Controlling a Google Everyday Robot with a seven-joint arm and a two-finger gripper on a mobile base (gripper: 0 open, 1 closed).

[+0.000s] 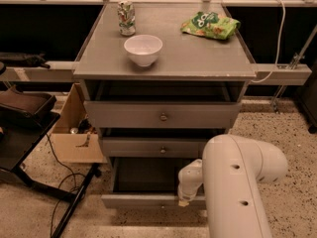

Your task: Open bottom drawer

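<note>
The bottom drawer (pixel 141 201) is the lowest of three grey drawers in the cabinet. It stands pulled out toward me, and its dark inside (pixel 148 175) shows. Its knob is left of my gripper. My gripper (pixel 184 200) hangs at the drawer's front edge, right of centre, at the end of the white wrist (pixel 190 180). The big white arm (pixel 237 182) covers the drawer's right part. The middle drawer (pixel 158 148) and the top drawer (pixel 161 115) each show a small round knob and stand slightly out.
On the cabinet top (pixel 198 53) stand a white bowl (pixel 142 48), a can (pixel 126 18) and a green chip bag (pixel 210 25). A cardboard box (pixel 74 133), cables and a dark stand (pixel 74 202) lie on the floor at the left.
</note>
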